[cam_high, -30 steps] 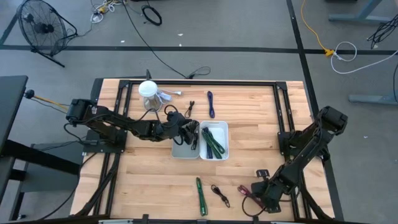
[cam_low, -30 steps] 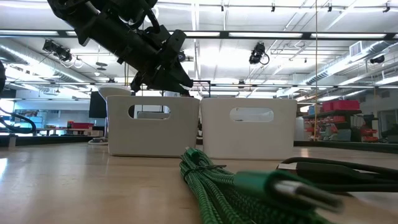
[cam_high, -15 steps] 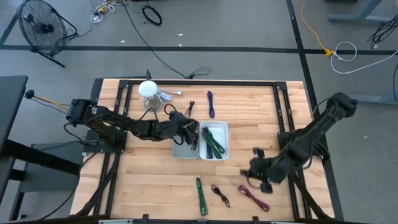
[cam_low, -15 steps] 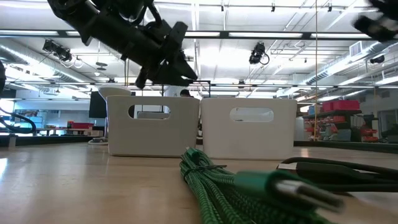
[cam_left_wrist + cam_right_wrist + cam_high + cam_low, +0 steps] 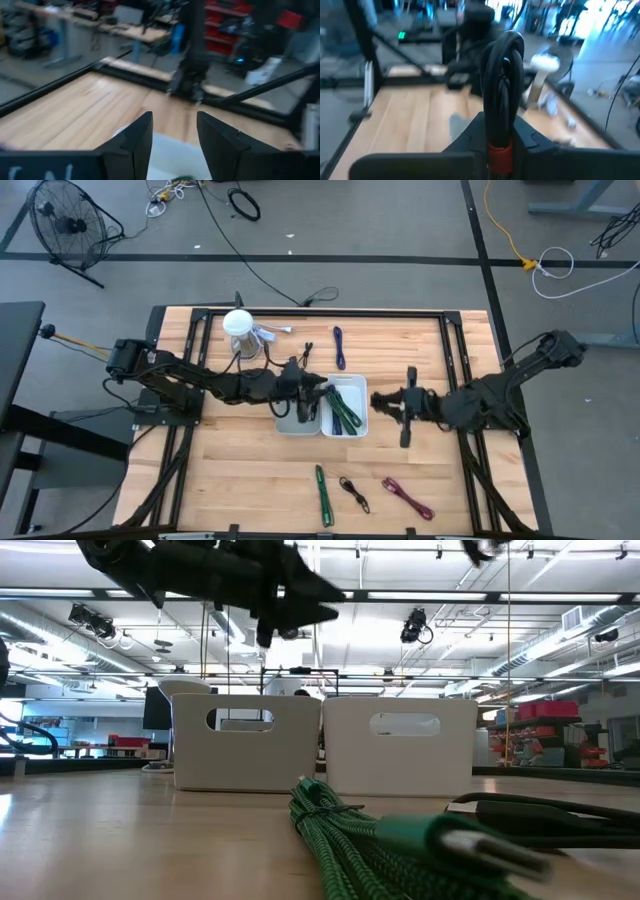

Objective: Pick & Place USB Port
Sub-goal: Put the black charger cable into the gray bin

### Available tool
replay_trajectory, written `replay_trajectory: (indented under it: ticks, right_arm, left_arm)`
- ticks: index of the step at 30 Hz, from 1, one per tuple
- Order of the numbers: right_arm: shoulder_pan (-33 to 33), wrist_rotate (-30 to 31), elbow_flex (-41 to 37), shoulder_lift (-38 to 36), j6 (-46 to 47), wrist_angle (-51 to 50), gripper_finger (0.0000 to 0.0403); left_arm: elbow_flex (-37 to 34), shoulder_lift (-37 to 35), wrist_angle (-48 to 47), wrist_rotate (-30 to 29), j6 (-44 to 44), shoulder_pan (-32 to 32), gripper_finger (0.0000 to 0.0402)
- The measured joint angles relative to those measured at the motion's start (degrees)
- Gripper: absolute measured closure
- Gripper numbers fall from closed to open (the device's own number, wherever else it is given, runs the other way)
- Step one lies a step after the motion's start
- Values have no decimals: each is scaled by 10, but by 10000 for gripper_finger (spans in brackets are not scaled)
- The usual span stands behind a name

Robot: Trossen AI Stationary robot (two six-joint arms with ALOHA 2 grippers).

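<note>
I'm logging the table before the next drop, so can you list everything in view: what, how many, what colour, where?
white bins: 2, white, side by side at table centre; the right-hand one holds green cables
green cable: 1, green, on the near table edge in front of the bins
black cable: 1, black, just right of the green cable
maroon cable: 1, maroon, near edge, right of the black cable
blue cable: 1, blue, behind the bins
white cup: 1, white, back left of the table
coiled black cable: 1, black, held in the right gripper
left gripper: open, over the bins
right gripper: shut on the coiled black cable, just right of the bins
</note>
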Motion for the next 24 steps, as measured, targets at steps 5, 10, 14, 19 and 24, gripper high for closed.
replay_trajectory:
  ticks: [5, 10, 14, 19, 24]
  right_arm:
    - [-54, -44, 0, 9, -56, 87, 369]
    - [-95, -114, 0, 32, -100, 171, 369]
    - [-126, -160, 0, 58, -114, 230, 369]
    - [-163, -202, 0, 91, -114, 266, 369]
    - [-196, -259, 0, 123, -107, 325, 369]
  left_arm:
    - [0, 0, 56, 66, 42, 0, 243]
    - [0, 0, 105, 80, 68, 0, 243]
    - [0, 0, 143, 81, 80, 0, 243]
    - [0, 0, 179, 129, 83, 0, 244]
    - [0, 0, 182, 140, 98, 0, 244]
